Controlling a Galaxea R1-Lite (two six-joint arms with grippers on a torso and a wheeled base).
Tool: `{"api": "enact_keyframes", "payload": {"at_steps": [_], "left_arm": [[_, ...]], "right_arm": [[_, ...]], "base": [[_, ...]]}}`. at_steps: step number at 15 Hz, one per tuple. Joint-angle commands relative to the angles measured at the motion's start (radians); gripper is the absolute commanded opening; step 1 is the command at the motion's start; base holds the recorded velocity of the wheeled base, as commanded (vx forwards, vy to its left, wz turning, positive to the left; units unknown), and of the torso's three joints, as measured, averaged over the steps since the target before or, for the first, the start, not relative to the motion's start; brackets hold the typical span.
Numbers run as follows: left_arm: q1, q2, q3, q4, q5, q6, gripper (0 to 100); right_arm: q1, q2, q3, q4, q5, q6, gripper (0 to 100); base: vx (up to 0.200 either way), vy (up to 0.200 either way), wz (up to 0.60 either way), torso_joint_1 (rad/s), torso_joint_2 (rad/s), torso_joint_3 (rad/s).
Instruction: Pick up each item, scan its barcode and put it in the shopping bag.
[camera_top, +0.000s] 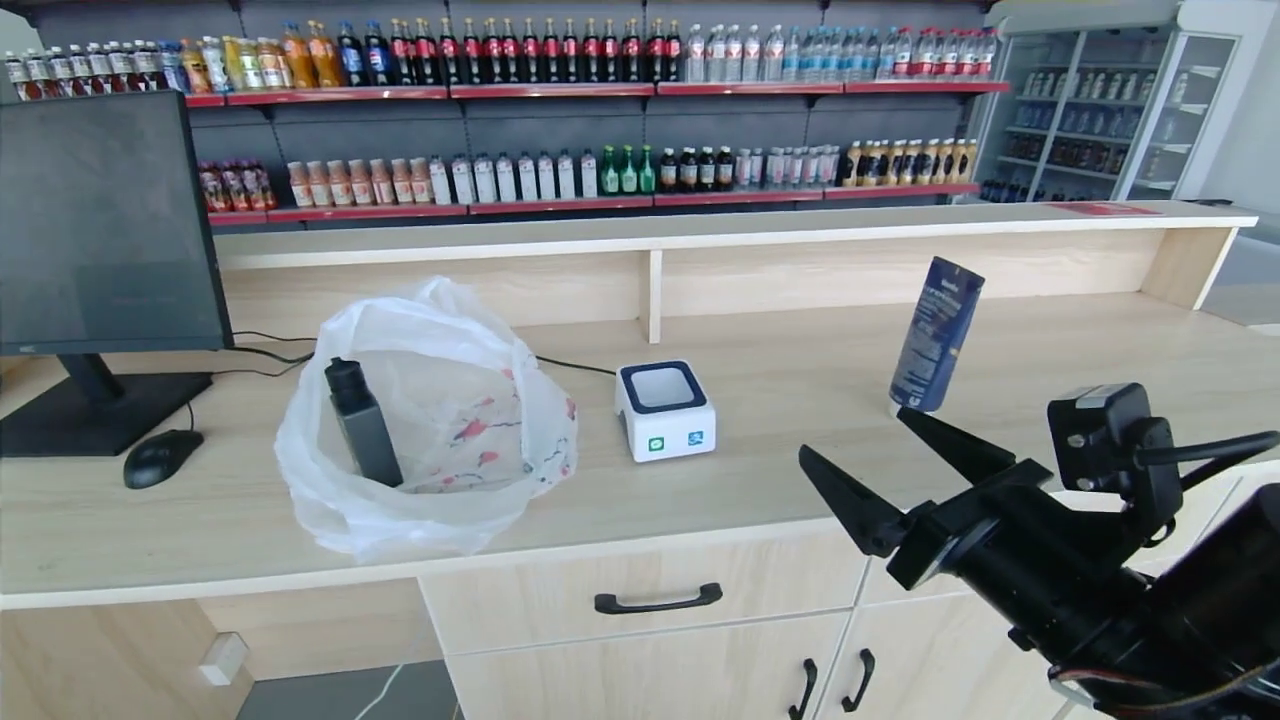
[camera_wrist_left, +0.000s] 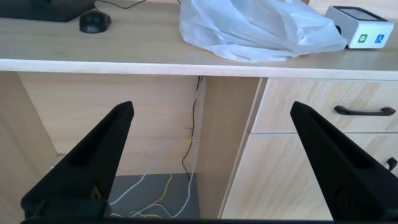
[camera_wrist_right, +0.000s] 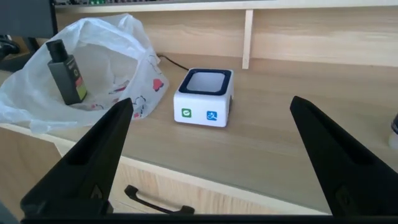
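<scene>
Right gripper (camera_top: 850, 430) spread wide, empty, over front edge of light wooden counter (camera_top: 780, 340), at 7 o'clock from dark blue upright tube (camera_top: 935, 335). Tube stands on counter at 2 o'clock from white cube scanner with dark top window (camera_top: 664, 410). Translucent white plastic shopping bag (camera_top: 430, 420) at 9 o'clock from scanner; dark grey rectangular bottle with black cap (camera_top: 362, 425) stands inside. Left gripper (camera_wrist_left: 211, 109) spread wide, empty, low before counter front
</scene>
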Motion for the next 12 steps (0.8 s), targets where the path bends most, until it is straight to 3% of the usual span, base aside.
{"api": "enact_keyframes", "payload": {"at_steps": [1, 4, 7, 12], "left_arm": [[0.000, 0.000, 0.000, 0.001, 0.001, 0.000, 100], [0.000, 0.000, 0.000, 0.001, 0.001, 0.000, 100], [0.000, 0.000, 0.000, 0.001, 0.001, 0.000, 100], [0.000, 0.000, 0.000, 0.001, 0.001, 0.000, 100]], "right_arm": [[0.000, 0.022, -0.015, -0.002, -0.001, 0.002, 100], [0.000, -0.013, 0.008, -0.002, -0.001, 0.004, 100], [-0.008, -0.030, 0.038, -0.002, -0.002, 0.004, 100], [-0.010, -0.061, 0.079, -0.002, -0.002, 0.004, 100]], "base": [[0.200, -0.200, 0.00, -0.017, -0.01, 0.002], [0.200, -0.200, 0.00, 0.006, 0.00, 0.002], [0.067, -0.200, 0.60, 0.001, 0.00, -0.001], [0.000, 0.000, 0.00, 0.000, 0.00, 0.000]]}}
